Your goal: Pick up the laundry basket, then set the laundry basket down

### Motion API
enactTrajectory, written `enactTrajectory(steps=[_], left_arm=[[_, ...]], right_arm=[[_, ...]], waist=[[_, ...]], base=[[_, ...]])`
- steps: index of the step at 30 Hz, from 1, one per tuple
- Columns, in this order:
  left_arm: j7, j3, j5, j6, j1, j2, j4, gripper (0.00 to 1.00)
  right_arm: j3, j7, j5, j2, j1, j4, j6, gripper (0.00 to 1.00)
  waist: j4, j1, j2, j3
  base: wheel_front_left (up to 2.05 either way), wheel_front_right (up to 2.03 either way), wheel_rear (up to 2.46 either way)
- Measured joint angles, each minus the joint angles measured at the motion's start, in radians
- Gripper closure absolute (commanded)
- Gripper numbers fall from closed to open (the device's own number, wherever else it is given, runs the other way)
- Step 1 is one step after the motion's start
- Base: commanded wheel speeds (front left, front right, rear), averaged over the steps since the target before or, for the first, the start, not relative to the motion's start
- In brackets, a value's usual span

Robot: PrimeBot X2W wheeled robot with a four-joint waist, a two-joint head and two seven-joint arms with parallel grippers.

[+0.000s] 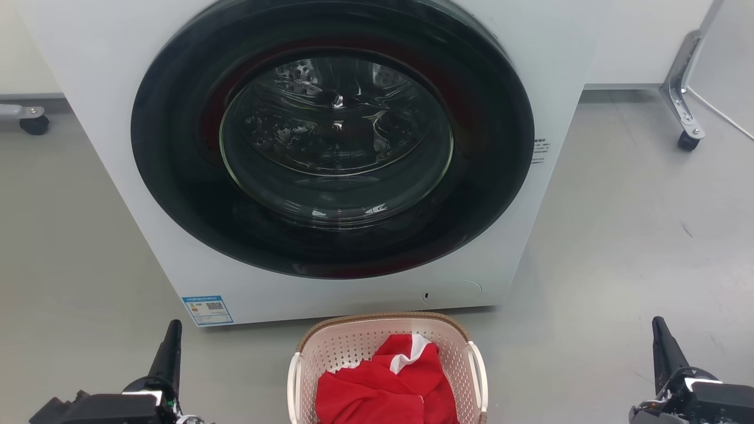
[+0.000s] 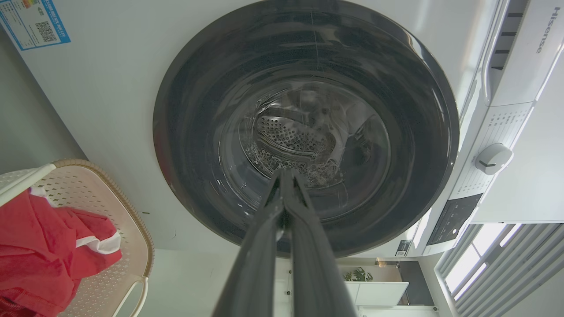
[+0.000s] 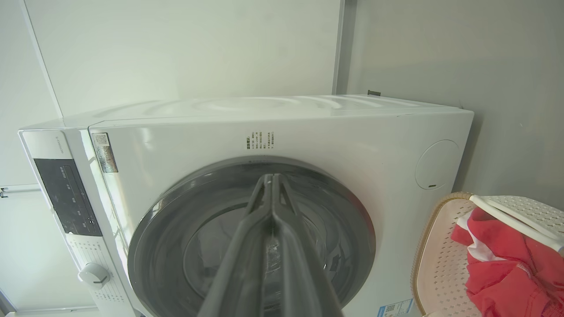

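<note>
The laundry basket (image 1: pixel 347 347), loaded with a red garment (image 1: pixel 383 383), is set on the floor (image 1: pixel 618 235) just before the washing machine (image 1: pixel 88 118). It is flanked by the left gripper (image 1: pixel 172 341), judged nearer, and the right gripper (image 1: pixel 661 338). Both pairs of fingers are pressed together, empty.

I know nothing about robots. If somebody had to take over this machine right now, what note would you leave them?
Left gripper: shut, empty, touching nothing.
Right gripper: likewise shut and empty.
Cream-white perforated plastic laundry basket with brown woven-look rim: on the grey floor before the white front-loading washing machine, between the grippers, holding a red cloth.
Done: nothing yet.
Left: grip the basket, lift it, set it down.
</note>
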Motion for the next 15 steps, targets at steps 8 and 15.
enactTrajectory(steps=[8,15], left_arm=[[0.0,0.0,0.0,0.0,0.0,0.0,0.0,1.0],[0.0,0.0,0.0,0.0,0.0,0.0,0.0,1.0]], right_arm=[[0.0,0.0,0.0,0.0,0.0,0.0,0.0,1.0],[0.0,0.0,0.0,0.0,0.0,0.0,0.0,1.0]], waist=[[0.0,0.0,0.0,0.0],[0.0,0.0,0.0,0.0]], base=[[0.0,0.0,0.0],[0.0,0.0,0.0]])
